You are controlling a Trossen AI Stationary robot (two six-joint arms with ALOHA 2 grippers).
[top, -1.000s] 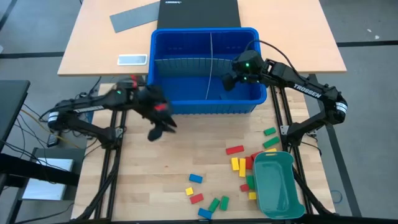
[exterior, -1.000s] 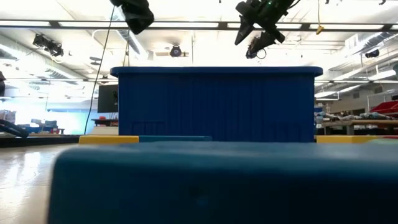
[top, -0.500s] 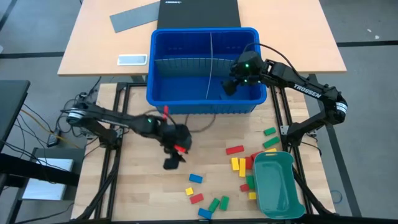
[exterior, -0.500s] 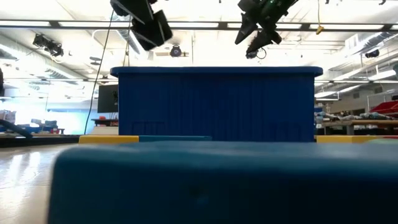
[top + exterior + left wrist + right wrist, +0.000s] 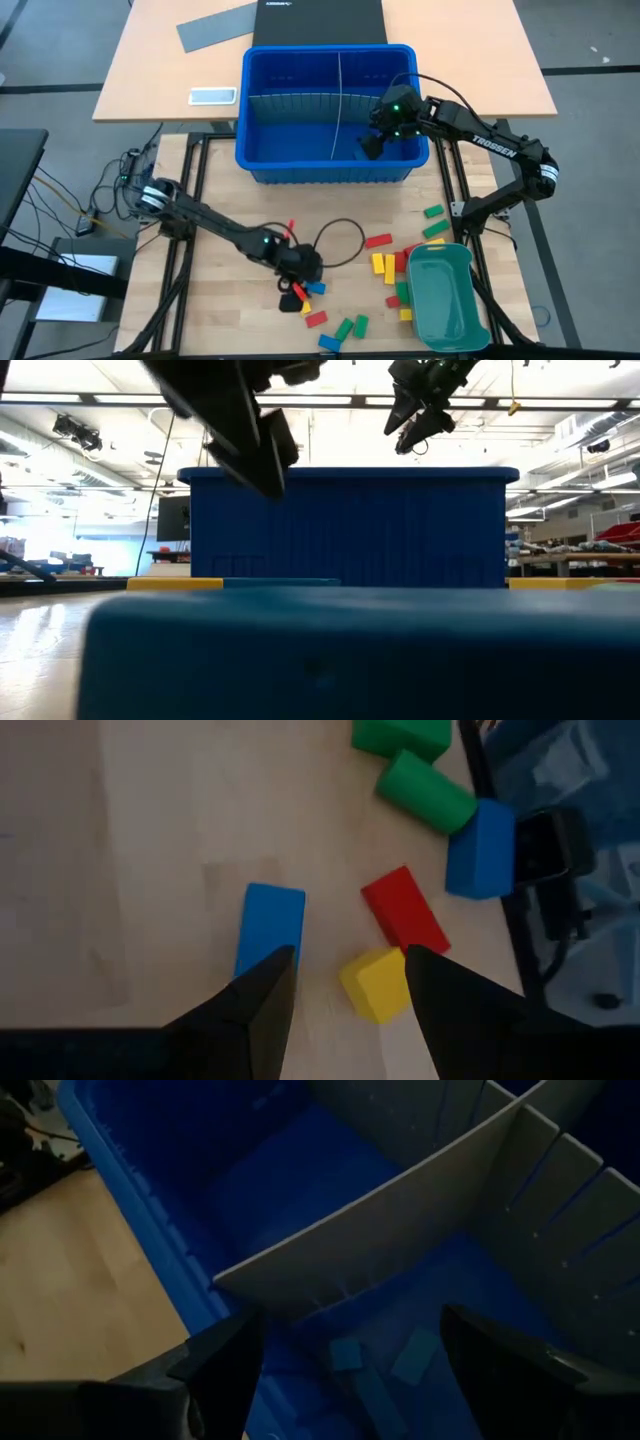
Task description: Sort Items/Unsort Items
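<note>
Hovering left claw (image 5: 345, 982) half open – one yellow block (image 5: 374, 982), one red (image 5: 403, 909), two blue (image 5: 270, 925)

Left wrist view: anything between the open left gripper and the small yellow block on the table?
Nothing visible. The left gripper is open, and the small yellow toy block lies on the bare wooden table just ahead of the gap between its fingers. A blue rectangular block and a red rectangular block lie close on either side, not in the path.

bin (image 5: 262, 165) deep blue, grey dividers (image 5: 300, 98) | tray (image 5: 447, 300) teal-green | blocks (image 5: 390, 265) red/yel/grn/blue mix | by L fingers: blue block (image 5: 270, 925), red block (image 5: 404, 908), yel block (image 5: 374, 983) | tabletop (image 5: 230, 290) pale wood | arms dk
</note>
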